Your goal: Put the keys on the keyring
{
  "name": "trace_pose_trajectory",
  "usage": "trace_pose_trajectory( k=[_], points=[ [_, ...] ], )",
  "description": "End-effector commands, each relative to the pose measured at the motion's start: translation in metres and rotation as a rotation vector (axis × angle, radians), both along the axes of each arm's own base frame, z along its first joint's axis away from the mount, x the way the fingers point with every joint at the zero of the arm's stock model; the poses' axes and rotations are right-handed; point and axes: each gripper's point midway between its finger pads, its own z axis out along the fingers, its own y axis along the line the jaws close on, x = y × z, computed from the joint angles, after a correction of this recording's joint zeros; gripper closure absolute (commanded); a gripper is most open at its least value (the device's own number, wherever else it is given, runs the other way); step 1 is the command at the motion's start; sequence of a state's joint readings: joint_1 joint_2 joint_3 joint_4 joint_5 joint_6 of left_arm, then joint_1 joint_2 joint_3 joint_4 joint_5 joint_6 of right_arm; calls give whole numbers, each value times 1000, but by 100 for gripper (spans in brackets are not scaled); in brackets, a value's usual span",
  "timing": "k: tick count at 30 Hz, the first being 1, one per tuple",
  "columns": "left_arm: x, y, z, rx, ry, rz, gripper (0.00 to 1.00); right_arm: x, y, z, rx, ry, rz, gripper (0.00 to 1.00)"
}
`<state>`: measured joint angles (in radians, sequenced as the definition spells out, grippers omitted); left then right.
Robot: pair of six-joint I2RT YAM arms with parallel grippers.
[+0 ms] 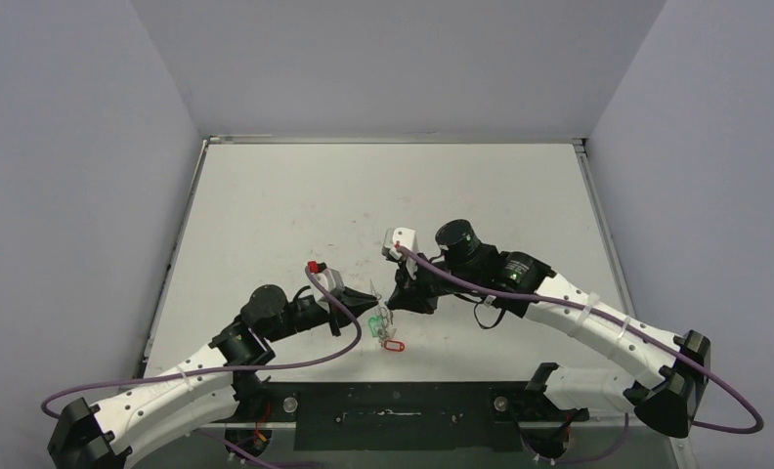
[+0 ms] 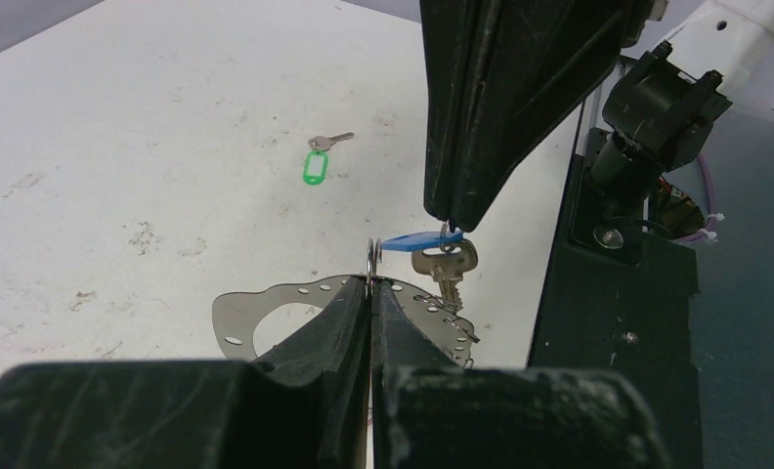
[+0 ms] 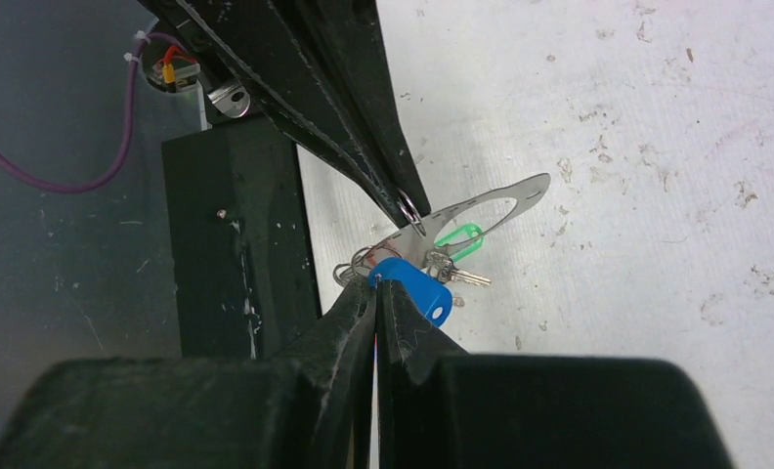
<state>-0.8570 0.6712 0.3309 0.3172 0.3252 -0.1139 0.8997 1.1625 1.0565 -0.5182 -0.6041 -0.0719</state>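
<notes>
Over the tabletop (image 1: 383, 195), close to the middle of its near edge, the keyring (image 2: 236, 318) is being held, apparently lifted, by the left end effector (image 2: 371, 293). Its jaws are sitting fully shut on one small wire loop at the hoop's rim. Just beside that loop, a blue-tagged key (image 2: 412, 240) is being gripped by its own little ring in the right end effector (image 3: 375, 291), whose jaws are likewise pinched tight.

The step in hand is being read as the threading of this key onto the pinched loop. The two are near, but no joining is being shown yet. A green-tagged key (image 2: 316, 166) is lying loose on the tabletop, not touching the hoop, so it is being counted as left to do. A red tag (image 1: 394, 345) is being seen nearer the near edge; whether it is hanging from the hoop or lying free cannot be told. Another green-tagged key seems to be hanging from the hoop.

Counted: two end effectors, one keyring, and four tags, one blue, two green and one red, though the red one's key is not being made out. At best two keys are being judged done.
</notes>
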Motion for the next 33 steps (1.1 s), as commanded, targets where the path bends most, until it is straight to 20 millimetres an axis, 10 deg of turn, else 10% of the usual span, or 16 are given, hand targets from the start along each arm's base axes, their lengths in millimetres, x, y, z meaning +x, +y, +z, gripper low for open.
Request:
trace_pose_trajectory(
  k=[1,33],
  points=[
    [2,-4,45,-101,-72,0,100,5,12,19,31,-76,-1,100],
    [1,-6,37,-62,-86,-23,100,16,30,25,-25,-138,-61,100]
  ],
)
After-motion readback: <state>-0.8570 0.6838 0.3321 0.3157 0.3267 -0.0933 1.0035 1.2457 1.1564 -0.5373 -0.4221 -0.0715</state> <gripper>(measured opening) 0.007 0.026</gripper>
